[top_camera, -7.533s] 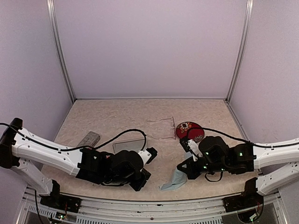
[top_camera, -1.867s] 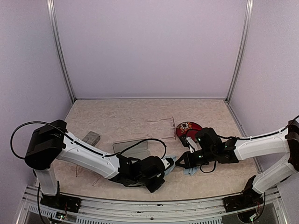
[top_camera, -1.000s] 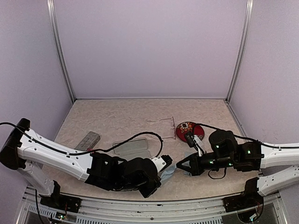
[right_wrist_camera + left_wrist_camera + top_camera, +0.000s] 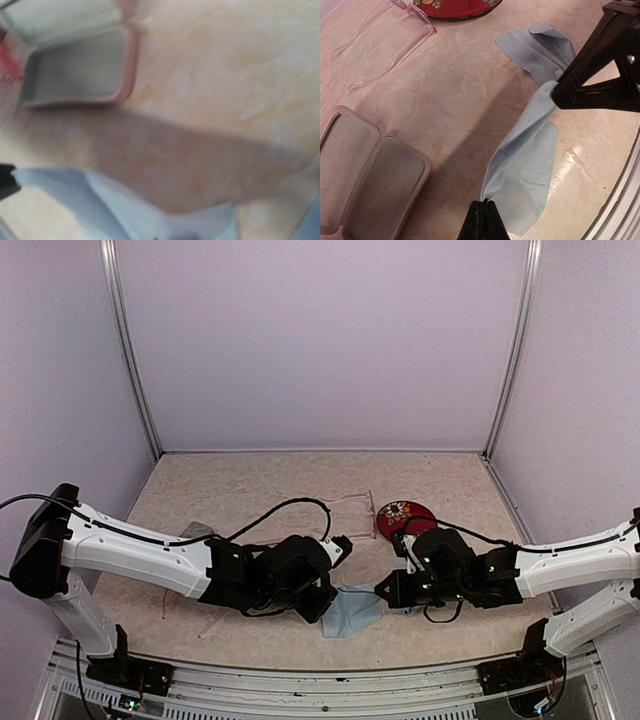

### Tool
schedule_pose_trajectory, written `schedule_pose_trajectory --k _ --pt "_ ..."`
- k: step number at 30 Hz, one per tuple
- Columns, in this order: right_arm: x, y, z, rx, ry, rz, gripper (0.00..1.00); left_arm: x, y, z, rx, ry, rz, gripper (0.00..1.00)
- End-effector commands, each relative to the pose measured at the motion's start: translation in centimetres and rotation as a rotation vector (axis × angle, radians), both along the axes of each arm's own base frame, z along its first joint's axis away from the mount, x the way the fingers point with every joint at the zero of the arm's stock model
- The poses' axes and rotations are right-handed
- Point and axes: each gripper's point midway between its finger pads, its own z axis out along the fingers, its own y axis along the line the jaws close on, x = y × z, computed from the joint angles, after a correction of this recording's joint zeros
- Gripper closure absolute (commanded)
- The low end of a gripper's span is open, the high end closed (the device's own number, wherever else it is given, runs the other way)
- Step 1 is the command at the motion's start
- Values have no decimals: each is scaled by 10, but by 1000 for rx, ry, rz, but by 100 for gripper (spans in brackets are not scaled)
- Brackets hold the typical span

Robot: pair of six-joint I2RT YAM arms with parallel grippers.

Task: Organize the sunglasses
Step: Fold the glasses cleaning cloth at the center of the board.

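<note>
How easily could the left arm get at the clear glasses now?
Probably not at once. The left gripper is shut on the cloth, which the right gripper also pinches. The bare table between it and the glasses looks free, so after letting go it likely could.

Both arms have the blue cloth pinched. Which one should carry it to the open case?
Probably left: the left end effector grips the cloth close beside the open case, while the right end effector holds the cloth's far end, farther from the case.
</note>
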Motion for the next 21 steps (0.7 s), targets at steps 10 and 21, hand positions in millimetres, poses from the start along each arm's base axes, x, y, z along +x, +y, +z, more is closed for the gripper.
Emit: schedule_pose_trajectory --k 10,21 --pt "48 14 -13 18 4 11 100 40 10 -30 36 22 -6 100" --pt "63 13 -13 10 2 22 100 48 12 -38 49 33 -11 100"
